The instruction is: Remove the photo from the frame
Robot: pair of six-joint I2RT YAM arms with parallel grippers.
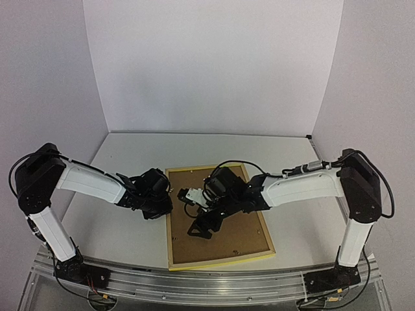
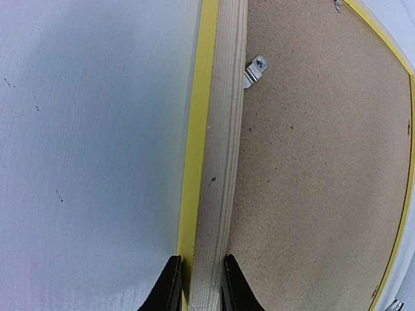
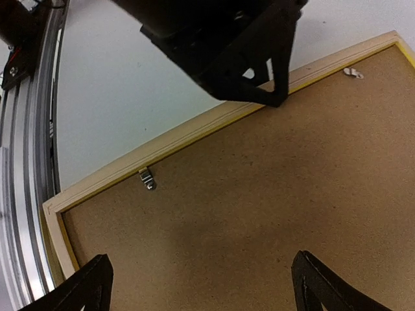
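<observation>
The yellow frame (image 1: 220, 262) lies face down on the table, its brown backing board (image 1: 237, 236) facing up. The photo is hidden beneath the board. My left gripper (image 1: 162, 206) is shut on the frame's left rail (image 2: 217, 162); in the left wrist view its fingertips (image 2: 170, 285) pinch that wooden rail from both sides. My right gripper (image 1: 206, 223) hovers over the board's middle (image 3: 259, 194), jaws open wide with nothing between them (image 3: 200, 272). A small metal clip (image 3: 147, 178) on the frame's rail (image 3: 168, 144) lies over the board's edge.
More metal clips (image 2: 254, 70) (image 3: 353, 72) sit along the rails. The table's aluminium front rail (image 1: 207, 285) runs just below the frame's near edge. White walls enclose the back and sides. The two arms meet over the frame's left part.
</observation>
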